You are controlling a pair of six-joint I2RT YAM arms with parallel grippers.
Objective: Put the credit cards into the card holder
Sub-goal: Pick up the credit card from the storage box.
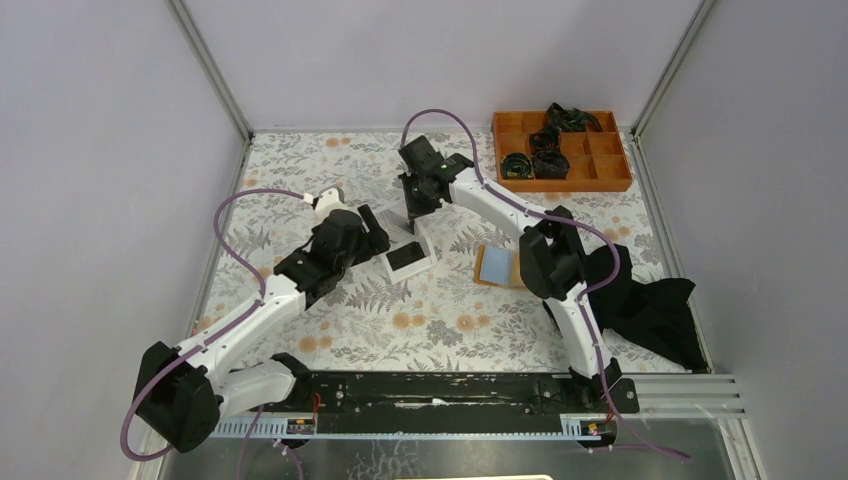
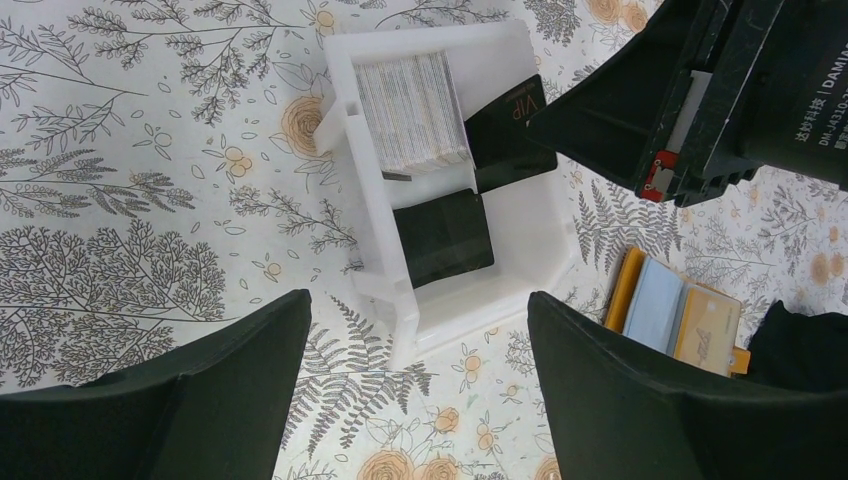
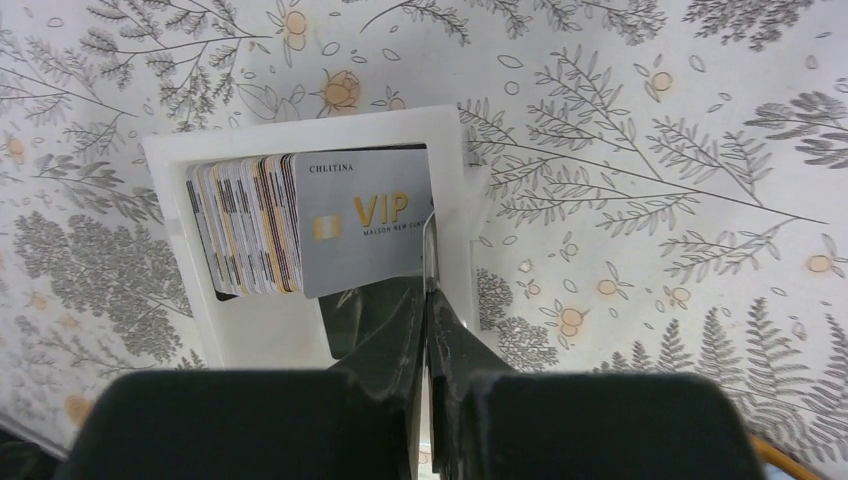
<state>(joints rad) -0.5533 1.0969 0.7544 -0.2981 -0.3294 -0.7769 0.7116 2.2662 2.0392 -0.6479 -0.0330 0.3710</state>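
Seemingly we have our right gripper [image 3: 428, 295] clamped on a card [image 3: 430, 240] edge-on, to lift it from the white box [image 3: 300, 125]; our left gripper [image 2: 418, 310] gapes, waiting.

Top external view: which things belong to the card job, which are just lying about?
Job: thin plastic credit cards, stacked in white rectangular box; small orange-tan folding card holder.
Lying about: large orange compartment tray; its dark coiled items; black cloth.

Tabletop [image 1: 330, 160] was white with grey fern and orange blossom print. Box [image 2: 515, 265] was white. One credit card [image 2: 440, 235] was black; the VIP card [image 3: 360, 225] bore gold lettering. Card holder [image 2: 625, 290] was orange-tan. Cloth [image 1: 650, 310] was black.
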